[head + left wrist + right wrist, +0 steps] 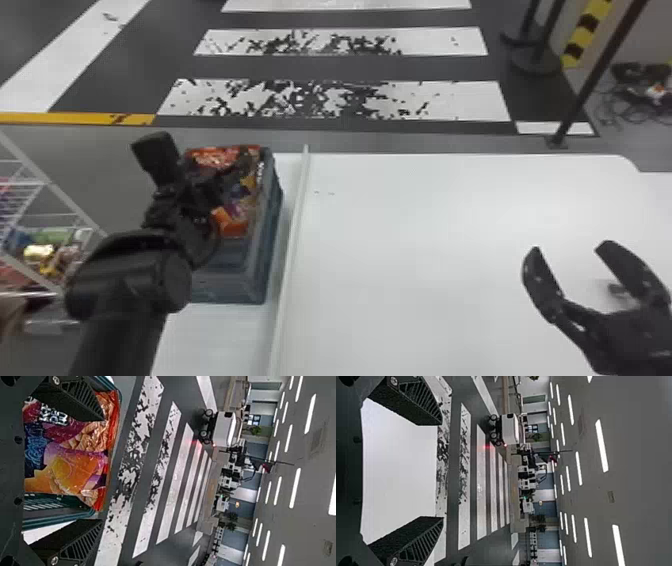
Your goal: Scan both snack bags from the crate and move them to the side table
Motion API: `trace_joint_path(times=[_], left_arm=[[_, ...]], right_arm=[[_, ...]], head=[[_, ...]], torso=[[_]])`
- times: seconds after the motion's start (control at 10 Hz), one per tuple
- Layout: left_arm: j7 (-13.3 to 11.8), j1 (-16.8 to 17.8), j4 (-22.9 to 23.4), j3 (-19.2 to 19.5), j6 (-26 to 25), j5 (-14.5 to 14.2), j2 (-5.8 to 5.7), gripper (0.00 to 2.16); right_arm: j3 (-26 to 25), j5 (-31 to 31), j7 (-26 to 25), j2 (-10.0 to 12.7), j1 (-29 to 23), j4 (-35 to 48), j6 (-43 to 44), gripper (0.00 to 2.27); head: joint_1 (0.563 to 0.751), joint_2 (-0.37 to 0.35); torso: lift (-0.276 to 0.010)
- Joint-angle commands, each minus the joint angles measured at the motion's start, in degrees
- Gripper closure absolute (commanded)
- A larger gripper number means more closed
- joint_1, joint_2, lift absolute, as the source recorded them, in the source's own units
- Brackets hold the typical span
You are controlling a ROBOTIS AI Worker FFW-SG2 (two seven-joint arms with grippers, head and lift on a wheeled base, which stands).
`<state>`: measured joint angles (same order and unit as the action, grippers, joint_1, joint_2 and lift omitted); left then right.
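The grey-blue crate (235, 287) stands on the left part of the white surface, with red-orange and purple snack packaging (232, 222) in it. My left gripper (197, 187) is over the crate and hides part of the packaging. In the left wrist view, my left gripper (101, 469) is open, its fingers spread to either side of a shiny orange, purple and blue snack bag (71, 469); the crate's rim (85, 513) is beside it. I cannot tell how many bags lie there. Over the right side of the table, my right gripper (571, 247) stands open, and the right wrist view shows its gripper (441, 471) holding nothing.
A raised pale strip (291, 250) runs along the crate's right side, and the white table (425, 225) extends beyond it to the right. At the far left is a white wire rack (50, 182) holding colourful packets. Barrier posts (537, 62) stand on the floor behind, at the right.
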<state>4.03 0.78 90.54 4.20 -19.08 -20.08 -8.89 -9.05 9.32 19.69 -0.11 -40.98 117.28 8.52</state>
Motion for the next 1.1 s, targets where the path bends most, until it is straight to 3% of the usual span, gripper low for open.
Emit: trace_joint_path(times=[0.0, 0.2, 0.5, 1.0], left_arm=[[0.2, 2.3, -3.4, -0.1, -0.6, 0.1, 0.10, 0.08], [-0.6, 5.3, -8.6, -0.1, -0.4, 0.0, 0.63, 0.08], [-1.0, 6.2, -10.7, -0.1, -0.4, 0.8, 1.42, 0.08], [-1.1, 7.5, -15.0, 0.6, 1.7, 1.3, 1.16, 0.08]], right_arm=[[0.0, 0.0, 0.0, -0.5, -0.1, -0.1, 0.0, 0.08], [0.0, 0.0, 0.0, -0.8, -0.2, -0.2, 0.0, 0.08], [0.1, 0.0, 0.1, -1.0, -0.1, -0.5, 0.0, 0.08], [0.2, -0.1, 0.7, -1.2, 0.2, -1.4, 0.1, 0.08]], head=[[0.695, 0.084], [0.695, 0.086], [0.695, 0.080], [0.695, 0.087]], torso=[[-0.029], [-0.029], [-0.029], [-0.029]])
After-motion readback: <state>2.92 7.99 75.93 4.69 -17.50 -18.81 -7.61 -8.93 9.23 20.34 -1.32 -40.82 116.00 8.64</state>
